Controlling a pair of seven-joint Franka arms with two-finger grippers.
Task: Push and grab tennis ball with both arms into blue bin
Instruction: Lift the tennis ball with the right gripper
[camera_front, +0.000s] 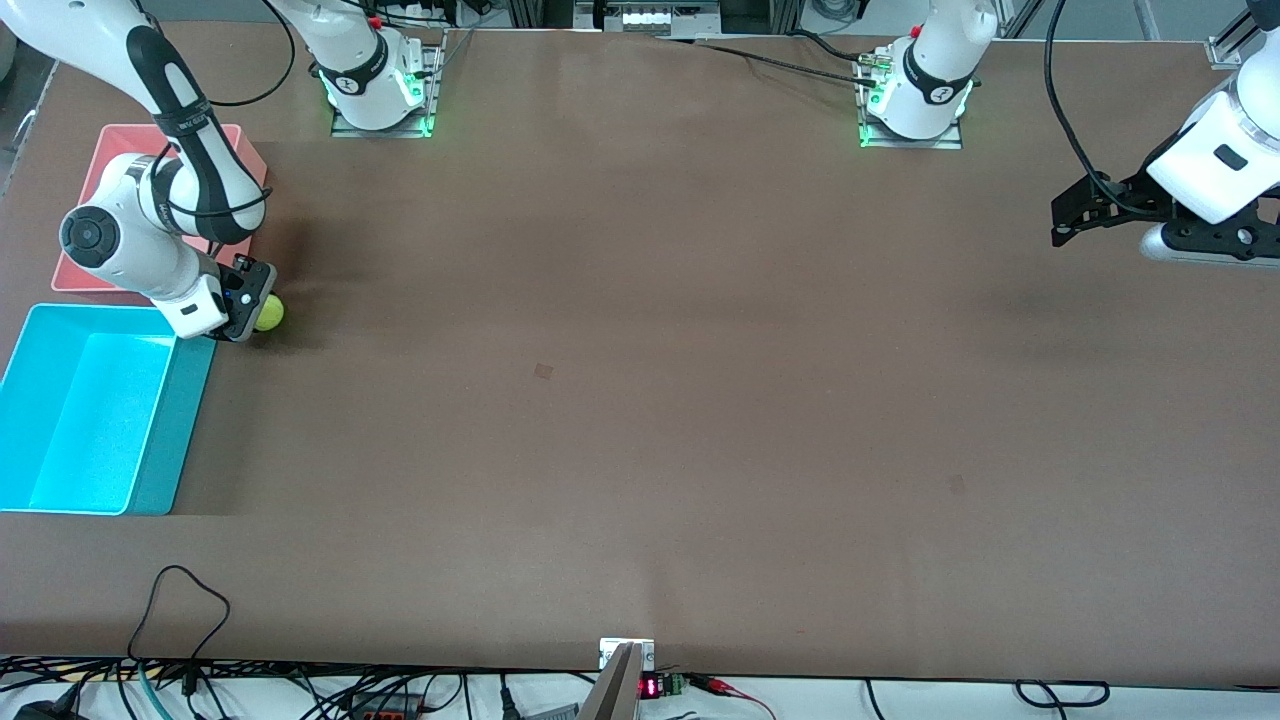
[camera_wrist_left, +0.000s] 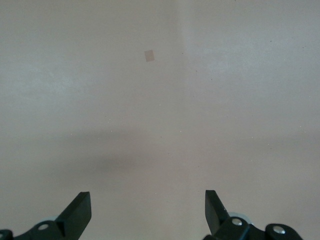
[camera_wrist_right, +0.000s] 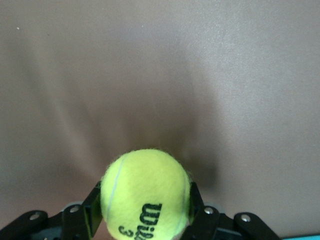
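Note:
The yellow-green tennis ball (camera_front: 270, 313) sits between the fingers of my right gripper (camera_front: 255, 310), low over the table by the corner of the blue bin (camera_front: 150, 450) and beside the pink bin. In the right wrist view the ball (camera_wrist_right: 145, 192) fills the gap, with both black fingers (camera_wrist_right: 92, 207) pressed against its sides. The blue bin is open-topped and holds nothing that I can see. My left gripper (camera_front: 1062, 222) is open and empty, held above the table at the left arm's end; its fingers (camera_wrist_left: 80, 210) stand wide apart over bare table.
A pink bin (camera_front: 100, 165) stands beside the blue bin, farther from the front camera, partly covered by the right arm. Cables (camera_front: 180, 620) trail along the table's front edge. A small box (camera_front: 627, 655) sits at the middle of that edge.

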